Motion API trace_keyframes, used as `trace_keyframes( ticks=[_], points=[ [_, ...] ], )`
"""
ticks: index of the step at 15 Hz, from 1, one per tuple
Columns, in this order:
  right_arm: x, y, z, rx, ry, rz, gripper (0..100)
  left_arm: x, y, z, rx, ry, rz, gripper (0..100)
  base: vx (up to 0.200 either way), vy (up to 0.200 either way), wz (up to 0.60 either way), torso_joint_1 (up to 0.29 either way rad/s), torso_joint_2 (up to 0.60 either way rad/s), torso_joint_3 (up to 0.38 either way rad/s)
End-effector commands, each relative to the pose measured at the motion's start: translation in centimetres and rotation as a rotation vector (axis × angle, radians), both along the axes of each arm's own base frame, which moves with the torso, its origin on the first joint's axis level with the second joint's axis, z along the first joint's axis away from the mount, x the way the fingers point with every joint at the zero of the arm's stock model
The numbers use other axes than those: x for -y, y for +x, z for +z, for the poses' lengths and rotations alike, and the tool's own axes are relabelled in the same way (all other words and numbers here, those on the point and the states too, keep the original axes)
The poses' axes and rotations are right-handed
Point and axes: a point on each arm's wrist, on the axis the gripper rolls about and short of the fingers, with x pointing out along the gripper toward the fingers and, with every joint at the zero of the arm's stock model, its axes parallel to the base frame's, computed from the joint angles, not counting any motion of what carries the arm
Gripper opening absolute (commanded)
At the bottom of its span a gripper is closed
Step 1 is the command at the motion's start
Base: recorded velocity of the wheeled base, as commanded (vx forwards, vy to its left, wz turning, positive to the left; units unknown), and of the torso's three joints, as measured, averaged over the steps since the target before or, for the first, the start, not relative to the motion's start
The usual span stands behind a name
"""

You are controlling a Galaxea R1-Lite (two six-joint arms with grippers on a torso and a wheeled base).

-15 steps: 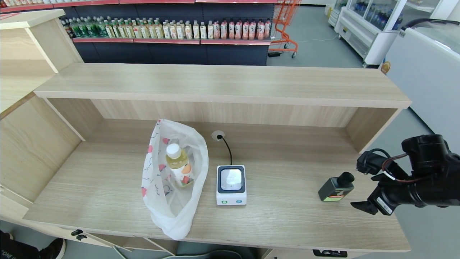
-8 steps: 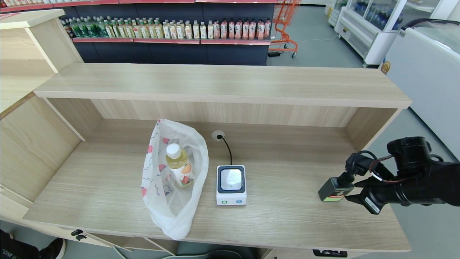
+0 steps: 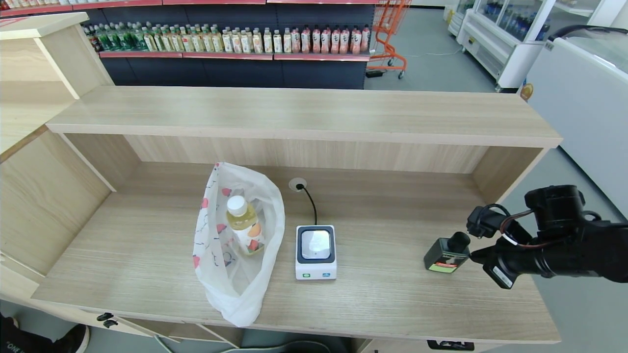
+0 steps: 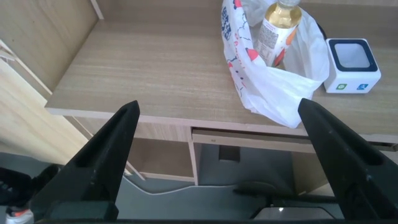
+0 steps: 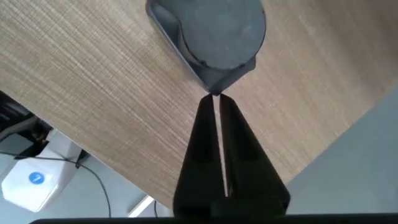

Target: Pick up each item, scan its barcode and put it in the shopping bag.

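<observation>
One nudge, head view: dark bottle (image 3: 445, 255) has slid on the counter (image 3: 382, 304) toward the scanner (image 3: 316, 251), pushed by the right gripper (image 3: 473, 254). Left wrist: left gripper (image 4: 219, 107) spread wide, empty. Right wrist: fingers (image 5: 202, 134) closed on nothing, tip at the bottle's corner, so no grasp yet

Bright, even indoor light, soft shadow beneath the upper shelf (image 3: 304, 113), lines bowed at head view's edges

White bag (image 3: 273, 220) with red spots, white scanner (image 3: 316, 267), dark bottle (image 3: 444, 255) with green-red label.
</observation>
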Motion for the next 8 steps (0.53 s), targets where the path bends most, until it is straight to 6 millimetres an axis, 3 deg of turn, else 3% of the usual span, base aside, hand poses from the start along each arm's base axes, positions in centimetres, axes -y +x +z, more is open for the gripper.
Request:
trace_keyframes(
  ticks=[1, 8],
  points=[
    [0.2, -0.7, 1.2, 0.049, -0.002, -0.003, 100, 0.0, 0.0, 0.0, 0.001, 0.000, 0.000, 100, 0.000, 0.000, 0.00, 0.000, 0.00, 0.000],
    [-1.1, 0.9, -0.7, 0.004, 0.012, 0.053, 100, 0.0, 0.0, 0.0, 0.001, 0.000, 0.000, 100, 0.000, 0.000, 0.00, 0.000, 0.00, 0.000]
  ],
)
